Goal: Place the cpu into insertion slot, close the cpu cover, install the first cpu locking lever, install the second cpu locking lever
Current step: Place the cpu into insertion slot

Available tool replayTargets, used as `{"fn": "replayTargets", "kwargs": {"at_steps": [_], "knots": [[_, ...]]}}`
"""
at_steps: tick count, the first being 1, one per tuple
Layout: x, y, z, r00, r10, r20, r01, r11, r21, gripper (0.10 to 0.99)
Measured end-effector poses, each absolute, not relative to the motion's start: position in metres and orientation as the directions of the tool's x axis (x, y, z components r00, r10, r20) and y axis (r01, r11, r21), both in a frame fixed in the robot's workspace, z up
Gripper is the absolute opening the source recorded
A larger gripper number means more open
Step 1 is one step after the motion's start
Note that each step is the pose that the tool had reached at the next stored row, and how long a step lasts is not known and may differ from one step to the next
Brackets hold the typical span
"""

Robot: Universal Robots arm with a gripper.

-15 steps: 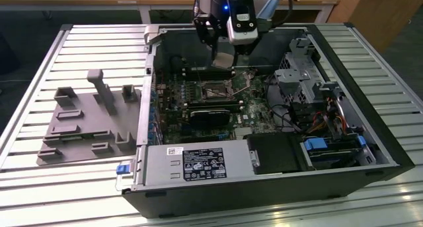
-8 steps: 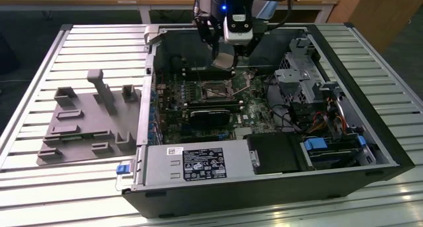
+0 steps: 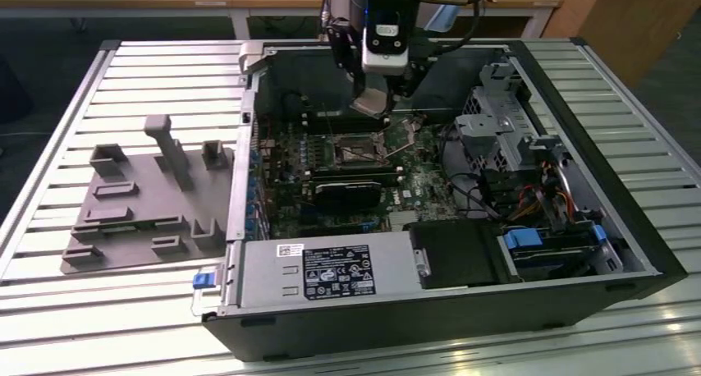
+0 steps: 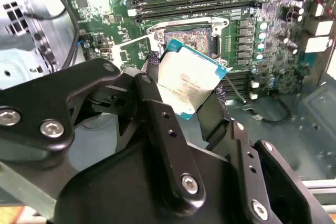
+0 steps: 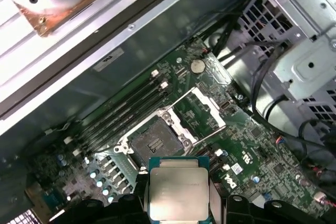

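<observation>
Black gripper clamps the cpu by its edges, in the air above the motherboard; socket lies uncovered (cpu cover swung open beside it).

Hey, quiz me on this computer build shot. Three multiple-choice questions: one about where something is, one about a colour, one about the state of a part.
1. Where is the cpu?
A. on the floor
B. in the gripper, above the motherboard
C. in a person's hand

2. What colour is the moulded holder on the exterior view's left?
A. red
B. yellow
C. grey

3. How does the cpu cover stand?
A. swung open
B. shut flat
C. bent in half

Answers:
1 B: the jaws grip its edges over the board in both wrist views.
2 C: it is plain grey all over.
3 A: its frame is tilted up off the empty socket.
</observation>
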State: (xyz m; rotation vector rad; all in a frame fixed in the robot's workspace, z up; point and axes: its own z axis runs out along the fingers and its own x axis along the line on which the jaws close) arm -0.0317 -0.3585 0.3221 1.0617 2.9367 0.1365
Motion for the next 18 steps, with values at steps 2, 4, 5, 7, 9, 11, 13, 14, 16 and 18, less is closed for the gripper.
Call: {"fn": "replayTargets", "kwargs": {"at_steps": [2, 4, 5, 7, 9, 11, 13, 14, 16, 18], "knots": [[-0.0317, -0.3585, 0.3216, -0.748, 0.663, 0.014, 0.662, 0.745, 0.087, 0.537], [-0.0317, -0.3585, 0.3213, -0.726, 0.687, 0.013, 0.685, 0.723, 0.085, 0.537], [-0.0317, -0.3585, 0.321, -0.717, 0.697, 0.012, 0.695, 0.714, 0.085, 0.537], [-0.0317, -0.3585, 0.3204, -0.695, 0.719, 0.011, 0.717, 0.692, 0.084, 0.537], [-0.0317, -0.3585, 0.3197, -0.67, 0.742, 0.011, 0.74, 0.667, 0.083, 0.537], [-0.0317, -0.3585, 0.3193, -0.646, 0.764, 0.01, 0.762, 0.643, 0.083, 0.537], [-0.0317, -0.3585, 0.3189, -0.621, 0.783, 0.01, 0.781, 0.619, 0.083, 0.537], [-0.0317, -0.3585, 0.3187, -0.61, 0.793, 0.01, 0.791, 0.607, 0.083, 0.537], [-0.0317, -0.3585, 0.3183, -0.586, 0.81, 0.01, 0.808, 0.583, 0.083, 0.537], [-0.0317, -0.3585, 0.3179, -0.563, 0.826, 0.01, 0.824, 0.561, 0.083, 0.537]]}}
